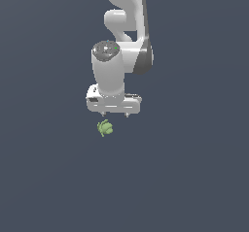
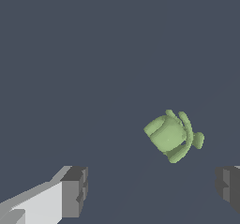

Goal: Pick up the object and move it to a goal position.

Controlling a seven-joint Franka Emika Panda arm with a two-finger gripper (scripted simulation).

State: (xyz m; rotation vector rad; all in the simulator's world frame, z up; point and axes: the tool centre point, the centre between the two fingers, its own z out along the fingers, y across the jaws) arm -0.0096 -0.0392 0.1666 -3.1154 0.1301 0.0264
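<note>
Plain dark grey-blue desk (image 1: 48, 177), bare apart from one small item. Lumpy light-green object (image 1: 104, 127) resting on it, just below and toward the exterior view's left of the end effector (image 1: 115, 114). Fingers (image 2: 74, 191) spread wide, nothing between them; object (image 2: 172, 135) off the line between the pads, nearer one finger. Risk, by judgement: descending without recentring, clipping the knobbly shape with one fingertip, nudging or rolling it aside; uneven surface likely slipping under a pinch.

The object (image 1: 104, 127) is light green, the gripper (image 1: 115, 114) white with dark grey fingertips (image 2: 75, 191), the ground plain slate-blue.
</note>
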